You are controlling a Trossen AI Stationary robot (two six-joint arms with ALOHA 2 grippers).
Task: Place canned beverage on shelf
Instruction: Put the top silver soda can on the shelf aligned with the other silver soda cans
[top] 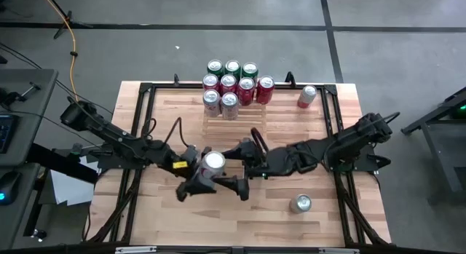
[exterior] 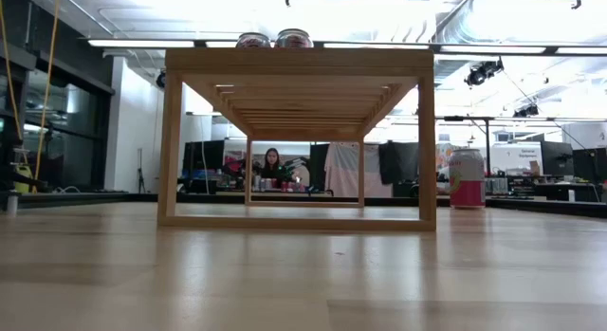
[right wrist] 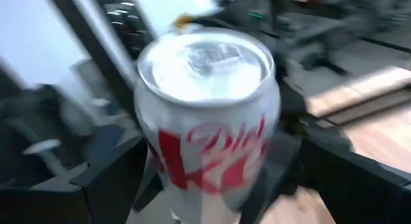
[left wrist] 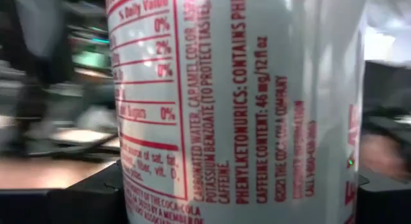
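Observation:
A silver Diet Coke can (top: 213, 163) stands upright above the middle of the table, between both grippers. My left gripper (top: 202, 178) is shut on it, and the can fills the left wrist view (left wrist: 237, 102). My right gripper (right wrist: 225, 198) is open, its fingers standing wide on either side of the can (right wrist: 209, 121) and apart from it. The wooden slatted shelf (top: 240, 116) stands at the table's far middle on its legs (exterior: 169, 217), with several cans (top: 231, 83) on its far part. My left gripper pinches the can's side wall (left wrist: 138, 185) between its two fingers, low on the can. The fingers (left wrist: 90, 195) come level from the table's left side. The can is upright, and it does not show on the tabletop in the low view.
A pink can (top: 307, 96) stands on the table right of the shelf and also shows in the low view (exterior: 466, 179). A silver can (top: 301, 204) stands near the front right. A black frame (top: 138, 94) runs round the tabletop.

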